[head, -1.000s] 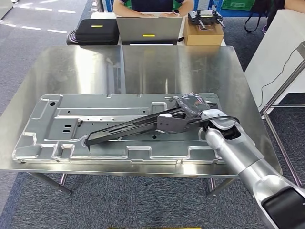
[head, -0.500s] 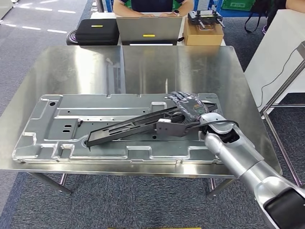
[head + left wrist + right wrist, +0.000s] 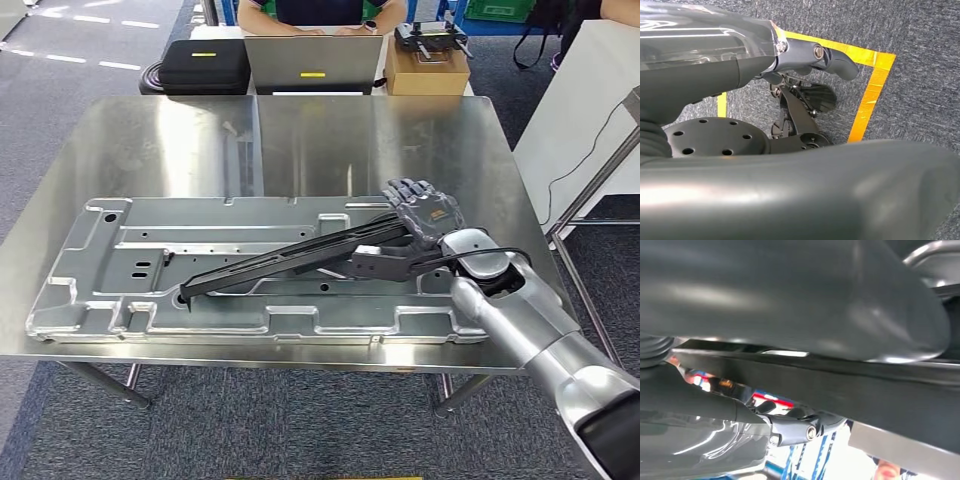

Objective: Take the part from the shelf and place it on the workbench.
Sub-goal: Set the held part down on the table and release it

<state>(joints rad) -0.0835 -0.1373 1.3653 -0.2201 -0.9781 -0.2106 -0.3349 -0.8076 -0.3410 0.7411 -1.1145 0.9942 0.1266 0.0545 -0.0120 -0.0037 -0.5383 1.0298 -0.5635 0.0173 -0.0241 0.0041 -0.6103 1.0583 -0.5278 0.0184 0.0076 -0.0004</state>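
Head view: the right hand (image 3: 421,212) reaches in from the right over the steel bench (image 3: 151,140), its fingers extended at the near end of the part (image 3: 302,257), a long dark bar. The part slants across the grey stamped panel (image 3: 113,260) lying on the bench; its far tip sits low near the panel's front left, and I cannot tell whether it touches. Behind the bench stand a laptop (image 3: 313,63), a black case (image 3: 204,62) and a cardboard box (image 3: 426,68), with a person seated beyond them.

Left wrist view: the left hand (image 3: 791,55) hangs over carpet with yellow tape (image 3: 870,95); its fingers lie loosely apart, holding nothing.

Right wrist view: the thumb (image 3: 810,300) presses along the dark part (image 3: 851,390).
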